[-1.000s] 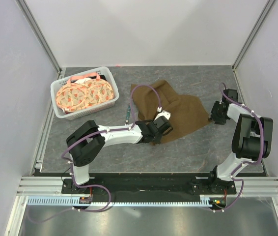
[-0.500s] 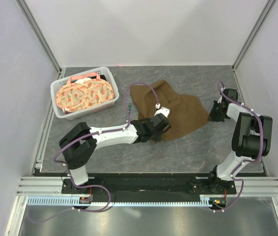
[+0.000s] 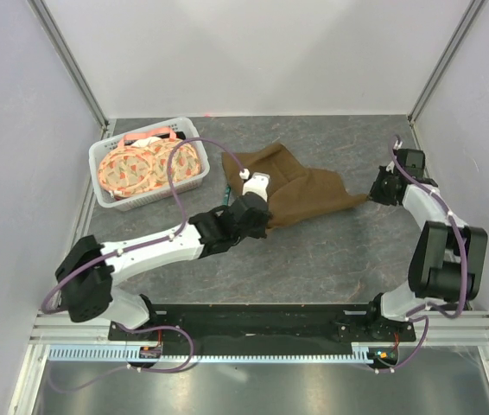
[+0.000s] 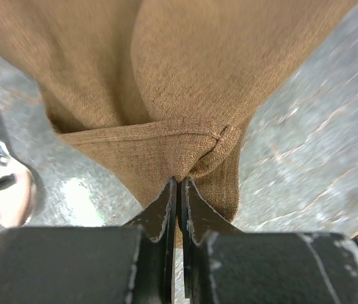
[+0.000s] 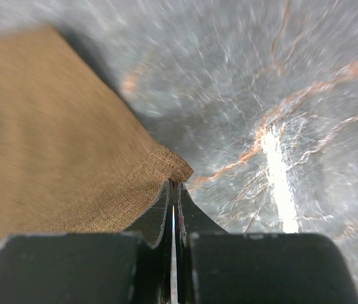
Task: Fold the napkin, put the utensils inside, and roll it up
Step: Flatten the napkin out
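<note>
The brown napkin (image 3: pixel 301 186) lies bunched on the grey table, stretched between both arms. My left gripper (image 3: pixel 262 220) is shut on the napkin's near corner; in the left wrist view the cloth (image 4: pixel 198 76) hangs pinched at the left gripper (image 4: pixel 179 183). At the napkin's right corner my right gripper (image 3: pixel 374 192) is also shut, and the right wrist view shows that gripper (image 5: pixel 174 185) nipping the cloth's tip (image 5: pixel 52 139). The utensil (image 3: pixel 225 192), teal-handled with a silvery spoon head (image 4: pixel 11 193), lies on the table just left of the napkin, partly hidden by my left arm.
A white basket (image 3: pixel 104 195) holding an orange-patterned fabric bag stands at the back left. White walls close in the table on three sides. The right arm's elbow (image 3: pixel 447 251) rises at the right edge.
Both grippers have shut on napkin corners. My left arm has swung up and to the left, dragging the near corner with it and bunching the cloth; the right gripper shifted slightly back.
</note>
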